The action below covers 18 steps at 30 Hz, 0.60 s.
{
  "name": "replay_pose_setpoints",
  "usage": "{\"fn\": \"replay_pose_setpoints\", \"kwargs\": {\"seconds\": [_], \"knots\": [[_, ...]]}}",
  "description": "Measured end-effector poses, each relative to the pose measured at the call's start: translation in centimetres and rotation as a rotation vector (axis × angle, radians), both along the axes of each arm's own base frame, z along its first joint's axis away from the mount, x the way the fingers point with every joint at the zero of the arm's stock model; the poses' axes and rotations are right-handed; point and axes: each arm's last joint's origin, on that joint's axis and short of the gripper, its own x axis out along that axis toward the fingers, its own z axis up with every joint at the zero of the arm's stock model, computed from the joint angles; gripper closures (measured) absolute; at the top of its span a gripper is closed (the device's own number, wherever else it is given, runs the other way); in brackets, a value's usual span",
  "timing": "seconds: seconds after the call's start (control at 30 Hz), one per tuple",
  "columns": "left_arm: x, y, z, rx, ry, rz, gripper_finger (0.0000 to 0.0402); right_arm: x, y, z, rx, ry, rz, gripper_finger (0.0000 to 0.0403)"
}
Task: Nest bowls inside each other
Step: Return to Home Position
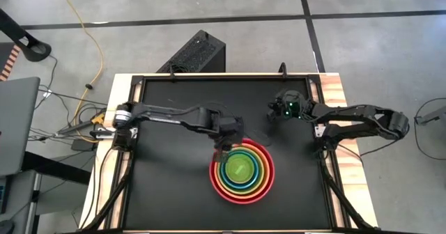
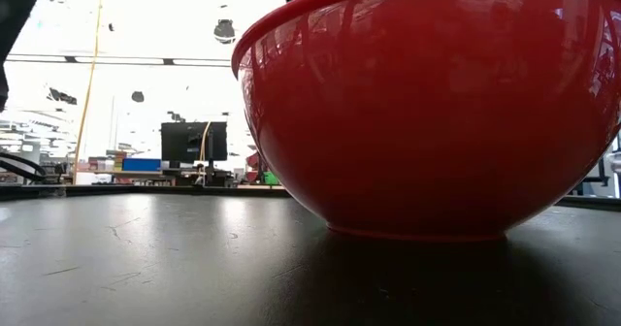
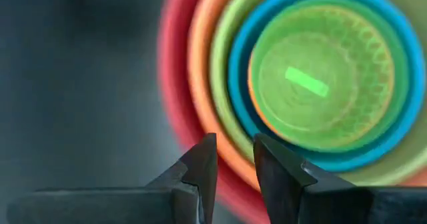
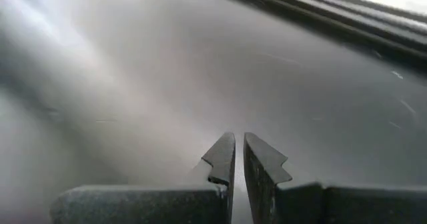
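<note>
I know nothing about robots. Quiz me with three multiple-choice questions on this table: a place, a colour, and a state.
1. Which gripper hovers at the bowl stack's rim? A left; B right; C neither.
2. What colour is the innermost bowl? A red; B blue; C bright green.
3. The bowls are: A scattered; B nested together; C upside down.
1 A: the left gripper is over its rim, the right gripper apart.
2 C: its centre shows bright green.
3 B: concentric rings, one stack.

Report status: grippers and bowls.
Round plastic bowls all nested inside large red bowl. Left gripper slightly open, empty, above their rim. Right gripper shut, aside.
</note>
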Motion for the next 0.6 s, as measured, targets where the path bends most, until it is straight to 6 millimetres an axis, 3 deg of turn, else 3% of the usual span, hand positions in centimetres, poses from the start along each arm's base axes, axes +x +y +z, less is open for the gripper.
{"fn": "replay_pose_setpoints", "kwargs": {"seconds": [0.17,0.3,0.5,0.6], "knots": [[-3.7,0.7,4.2,0.048,-0.183,0.022,0.0315,1.2,1.4,0.6,-0.068,-0.053,0.128,0.0356],[-7.9,2.2,5.5,0.050,-0.385,0.106,0.0315,1.2,3.1,0.1,-0.136,-0.183,0.242,0.0356],[-15.1,3.6,3.1,-0.009,-0.662,0.214,0.0315,-1.5,4.4,-1.5,-0.223,-0.404,0.329,0.0374],[-18.1,4.0,1.4,-0.030,-0.811,0.242,0.0315,-1.6,4.4,-1.2,-0.214,-0.451,0.415,0.0388]]}}
